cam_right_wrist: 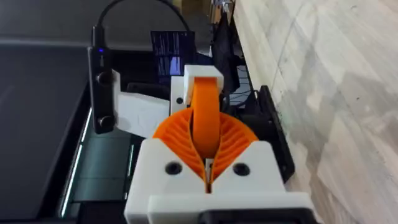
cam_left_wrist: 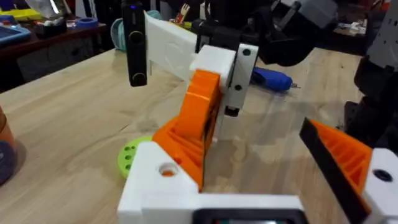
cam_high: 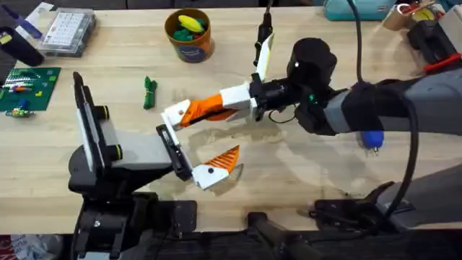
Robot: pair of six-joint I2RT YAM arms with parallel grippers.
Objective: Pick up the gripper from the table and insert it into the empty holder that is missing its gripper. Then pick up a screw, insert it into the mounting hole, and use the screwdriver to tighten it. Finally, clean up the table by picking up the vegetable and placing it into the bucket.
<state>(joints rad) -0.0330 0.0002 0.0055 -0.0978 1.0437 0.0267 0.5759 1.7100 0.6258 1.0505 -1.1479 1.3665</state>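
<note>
Orange and white, the loose gripper (cam_high: 189,113) was pinched along its ribbed wedge by the right gripper (cam_high: 225,103), whose pads were pressed together on it above the middle of the worktop (cam_high: 303,173). Its white block was held just beside one end of the left gripper (cam_high: 179,153), which was spread wide, the single fitted finger (cam_high: 220,162) sitting at the opposite end. The right arm was stretched across the centre, and a blue-handled tool (cam_high: 370,138) was partly covered beneath it. The dark-green vegetable (cam_high: 149,92) was seen lying near the left arm, well apart from the orange bucket (cam_high: 190,43) at the far edge. A clear compartment box (cam_high: 66,30) was set in the far left corner.
</note>
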